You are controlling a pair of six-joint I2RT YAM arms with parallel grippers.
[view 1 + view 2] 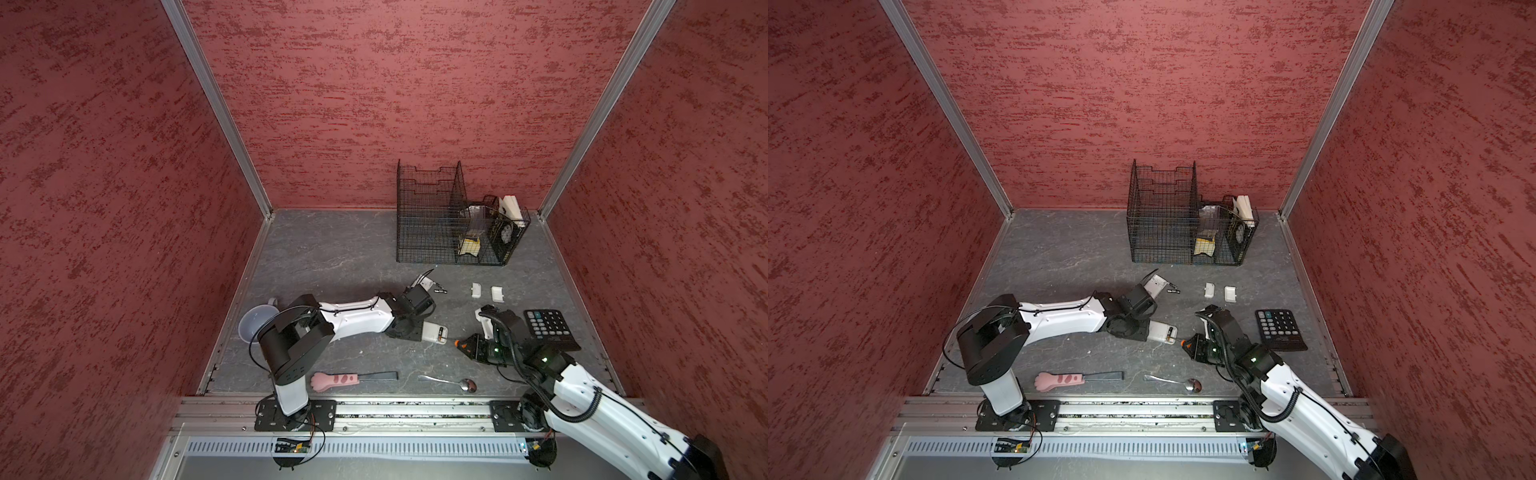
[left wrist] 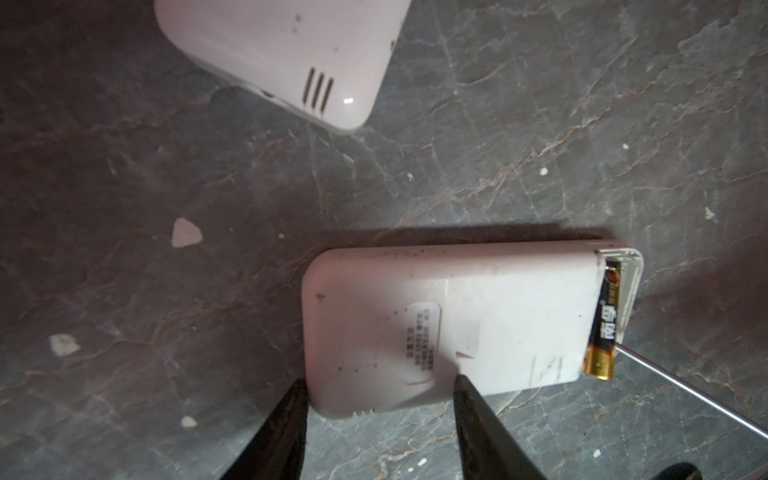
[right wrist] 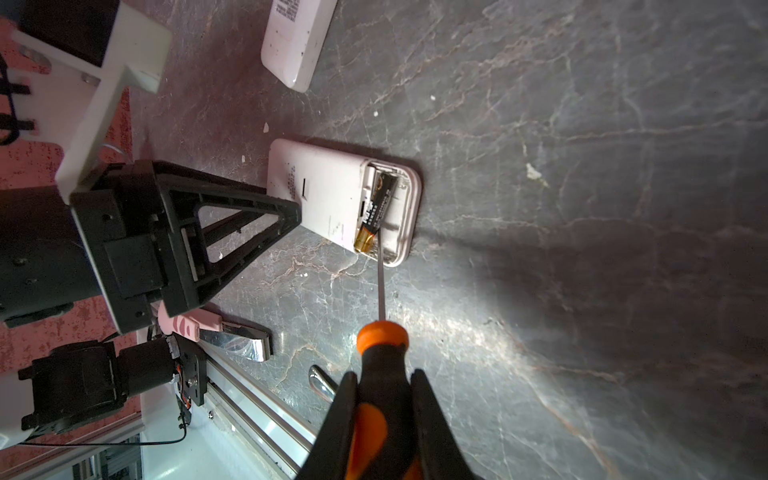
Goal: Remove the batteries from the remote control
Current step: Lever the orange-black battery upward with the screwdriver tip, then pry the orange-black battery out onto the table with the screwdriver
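Observation:
The white remote control [image 1: 431,330] [image 2: 478,316] lies face down on the grey table with its battery bay uncovered. One of the batteries [image 2: 604,328] [image 3: 374,212], black and gold, sits tilted there, its gold end raised past the rim. My right gripper [image 3: 384,374] is shut on the orange-handled screwdriver [image 3: 382,345], whose tip rests under that gold end. My left gripper [image 2: 380,380] stands part open over the remote's other end, with one fingertip beside the end and one on its back. More loose batteries [image 1: 440,291] lie by a second white remote [image 1: 424,284].
Two small white covers [image 1: 476,289] [image 1: 497,293] lie behind my right gripper, and a black calculator [image 1: 548,328] sits to its right. A wire basket [image 1: 449,224] stands at the back. A pale cup [image 1: 254,324], a pink paw-handled tool [image 1: 336,380] and a spoon [image 1: 453,381] lie toward the front.

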